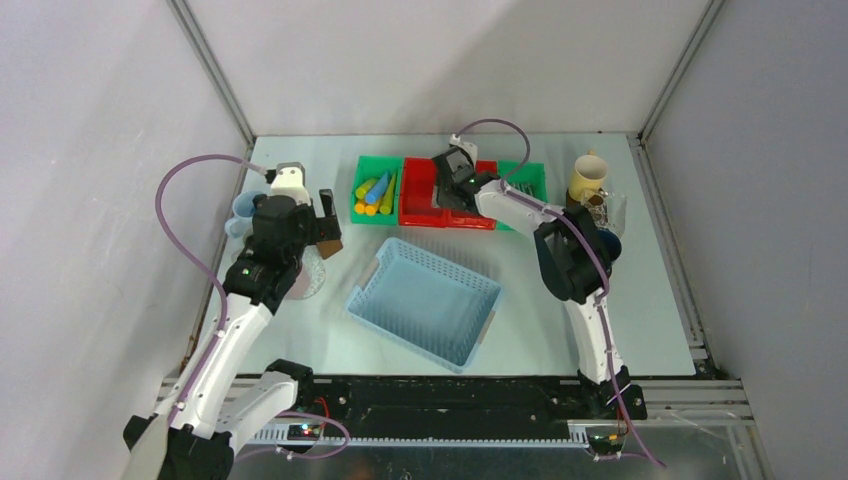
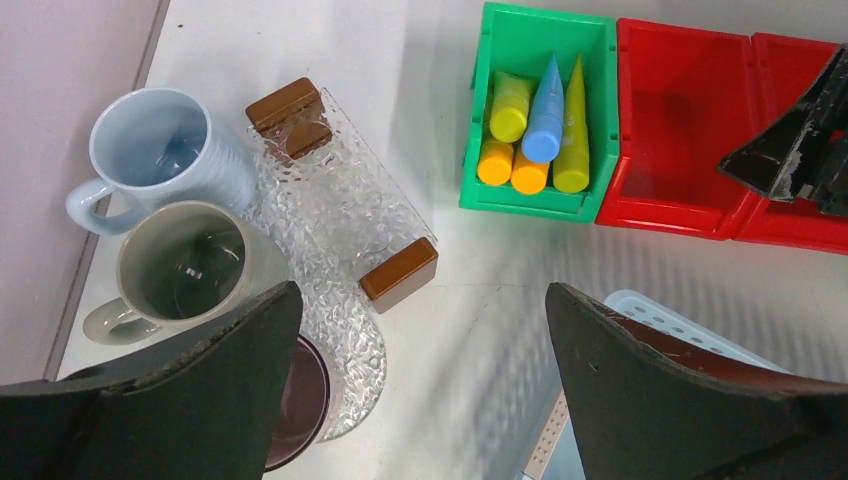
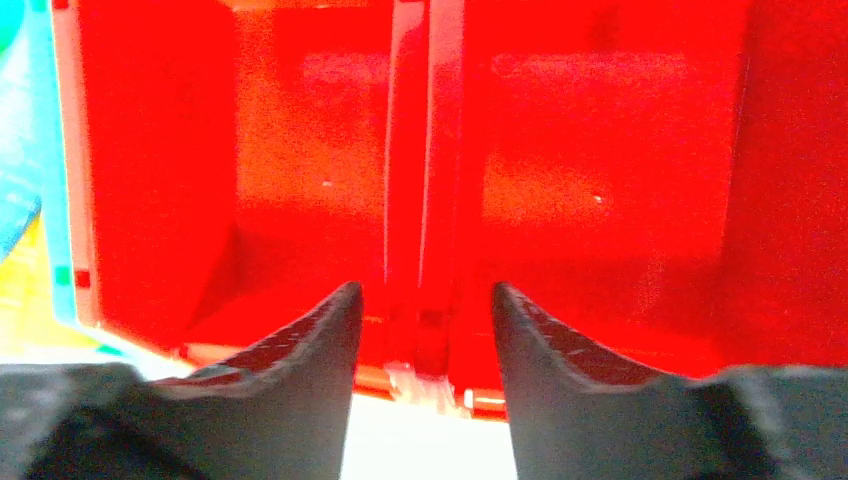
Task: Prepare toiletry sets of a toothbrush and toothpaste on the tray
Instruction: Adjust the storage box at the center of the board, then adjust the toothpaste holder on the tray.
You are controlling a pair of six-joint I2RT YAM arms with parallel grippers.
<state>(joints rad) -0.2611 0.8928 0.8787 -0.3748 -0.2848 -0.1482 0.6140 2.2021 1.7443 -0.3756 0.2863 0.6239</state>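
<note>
My left gripper is open and empty, above the table beside a clear textured glass tray with brown block handles. A pale blue mug, a grey mug and a pink mug stand empty at the tray's left, the pink one partly hidden by my finger. Yellow, blue and green tubes lie in a green bin. My right gripper is open and empty, over the wall between two red bins. A cream mug stands at the far right.
A light blue perforated basket sits mid-table, its corner in the left wrist view. A second green bin stands right of the red bins. A second glass tray lies by the cream mug. Walls close in the table.
</note>
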